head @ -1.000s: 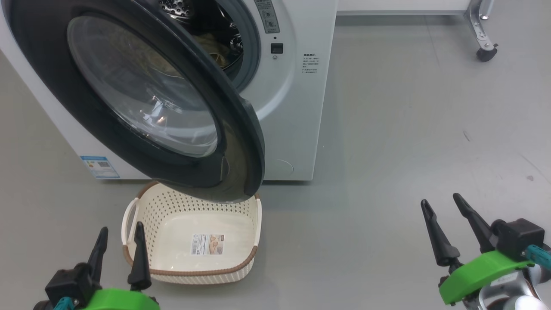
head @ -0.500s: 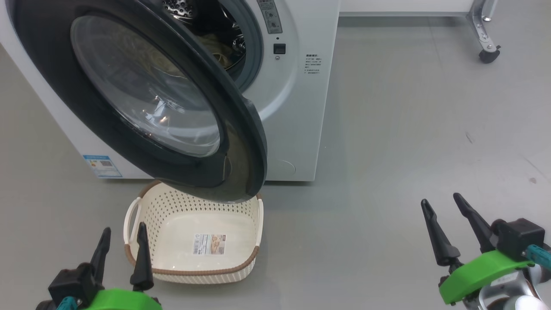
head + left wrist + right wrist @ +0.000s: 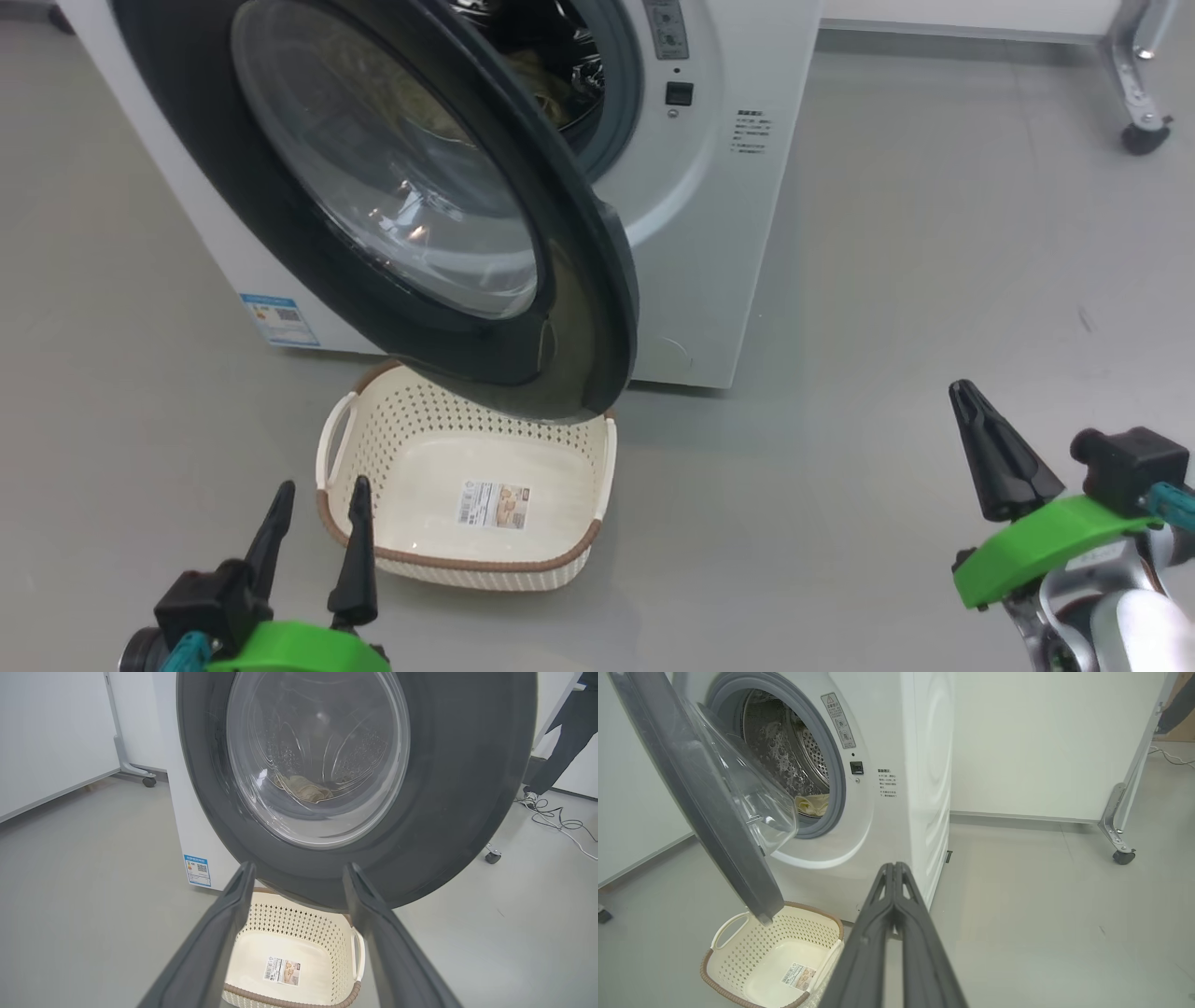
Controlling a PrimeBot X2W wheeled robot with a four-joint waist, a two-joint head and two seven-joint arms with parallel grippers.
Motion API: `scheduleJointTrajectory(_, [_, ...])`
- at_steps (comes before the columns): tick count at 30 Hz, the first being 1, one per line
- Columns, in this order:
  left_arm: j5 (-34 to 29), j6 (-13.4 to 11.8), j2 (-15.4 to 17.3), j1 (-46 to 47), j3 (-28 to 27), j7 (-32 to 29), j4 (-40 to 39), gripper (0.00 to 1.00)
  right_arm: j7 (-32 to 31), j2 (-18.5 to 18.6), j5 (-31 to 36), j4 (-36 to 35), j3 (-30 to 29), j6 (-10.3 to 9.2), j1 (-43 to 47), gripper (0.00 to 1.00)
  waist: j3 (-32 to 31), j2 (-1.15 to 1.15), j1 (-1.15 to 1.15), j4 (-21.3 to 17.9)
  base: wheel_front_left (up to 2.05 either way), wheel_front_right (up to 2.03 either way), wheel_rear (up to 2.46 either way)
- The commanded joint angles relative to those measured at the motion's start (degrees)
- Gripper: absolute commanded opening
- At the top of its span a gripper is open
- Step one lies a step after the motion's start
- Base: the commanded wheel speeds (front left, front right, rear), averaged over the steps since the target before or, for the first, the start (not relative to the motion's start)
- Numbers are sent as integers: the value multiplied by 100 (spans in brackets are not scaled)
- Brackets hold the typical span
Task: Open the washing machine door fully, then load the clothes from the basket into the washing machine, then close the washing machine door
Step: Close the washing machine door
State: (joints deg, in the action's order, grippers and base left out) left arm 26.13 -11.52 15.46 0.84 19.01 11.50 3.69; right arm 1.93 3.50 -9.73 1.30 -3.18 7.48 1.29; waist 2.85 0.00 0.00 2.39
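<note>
The white washing machine stands ahead with its washing machine door swung partly open, black rim and glass bowl facing me. Cream clothes lie inside the steel drum, and the same clothes show through the door glass. Below the door's lower edge the basket sits on the floor, holding nothing but its bottom label. My left gripper is open, low and just left of the basket, pointing at the door. My right gripper is shut on nothing, far right of the machine.
Grey floor stretches to the right of the washer. A metal frame leg on a castor stands at the far right by a white wall panel. Cables and a person's dark trouser leg lie beyond the door.
The head camera has turned, so washer and basket sit further right in its picture. My right gripper's fingers have come together from open. The left gripper stays open.
</note>
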Motion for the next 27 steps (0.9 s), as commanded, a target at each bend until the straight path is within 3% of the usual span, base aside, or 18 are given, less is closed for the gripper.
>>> scheduleJointTrajectory(1, [-63,60,48,333,-162,40,-128,100,71,153,-56,-102,148,1,-388,0,32,0,0,241,0,0,0])
scheduleJointTrajectory(15, [-114,235,-160,537,246,48,175,100,431,293,-250,1390,593,1,-1534,0,-83,0,0,1556,0,0,0])
scheduleJointTrajectory(21, [-82,200,-136,521,208,70,185,100,640,304,-268,1752,595,1,-1898,0,-121,0,0,1774,0,0,0])
scheduleJointTrajectory(27, [-74,164,-110,499,203,80,171,100,831,386,-145,1490,468,1,-2307,0,-158,0,0,1796,0,0,0])
